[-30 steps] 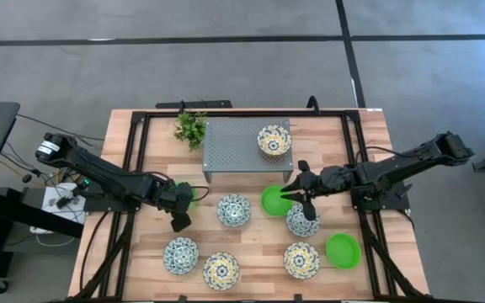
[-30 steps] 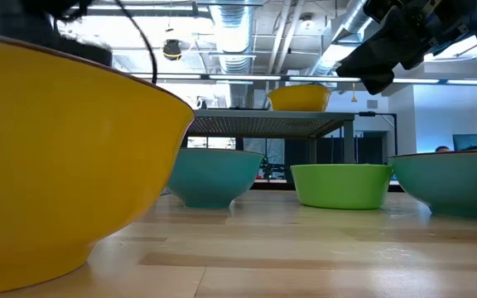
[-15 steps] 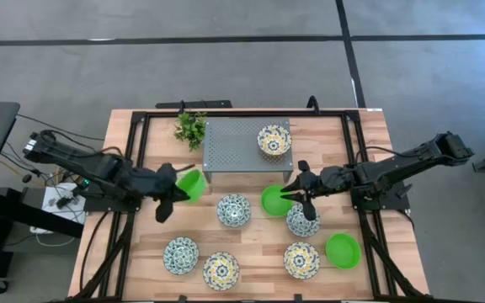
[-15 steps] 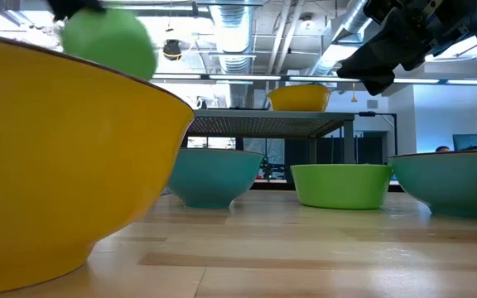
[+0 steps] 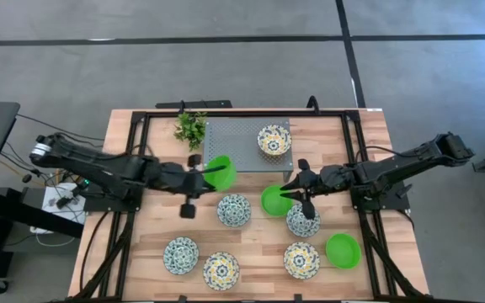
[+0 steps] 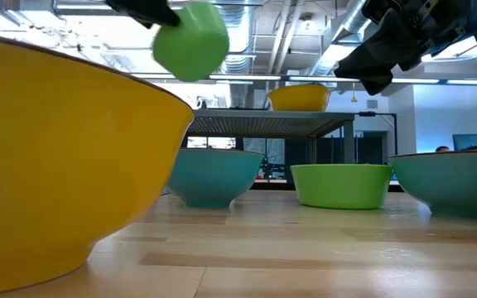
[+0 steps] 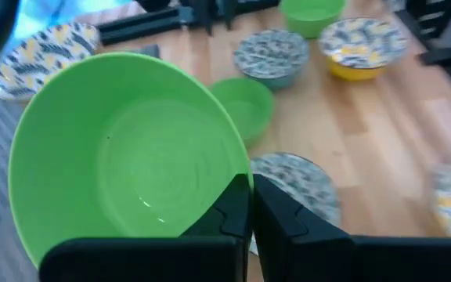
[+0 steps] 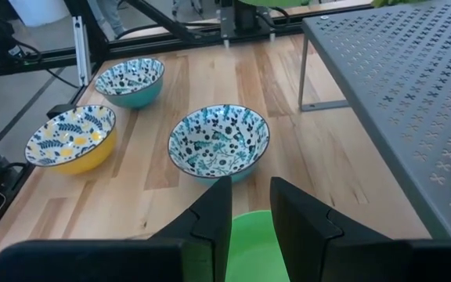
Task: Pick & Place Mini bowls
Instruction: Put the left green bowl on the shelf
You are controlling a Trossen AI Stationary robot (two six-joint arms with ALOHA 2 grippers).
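- Mini bowls, nine in all, are set out on the wooden table; three are plain green, six are patterned.
- One green bowl is held off the table, tilted, at the lower left corner of the grey perforated stand in the high view. In the low view it is seen raised at the upper left of centre.
- The left gripper is clamped on that bowl's rim, its fingers pressed together over the edge.
- A patterned bowl is kept on top of the stand, right of its centre.
- A second green bowl is placed at mid-frame on the table, below the stand. The right gripper is held above this bowl's right edge, its fingers a little apart and the green bowl showing between them in the right wrist view.
- A third green bowl is found at the lower right.
- Five patterned bowls are spread across the lower half of the table, one of them at centre.
- A small plant sprig is set left of the stand, at the table's upper edge.
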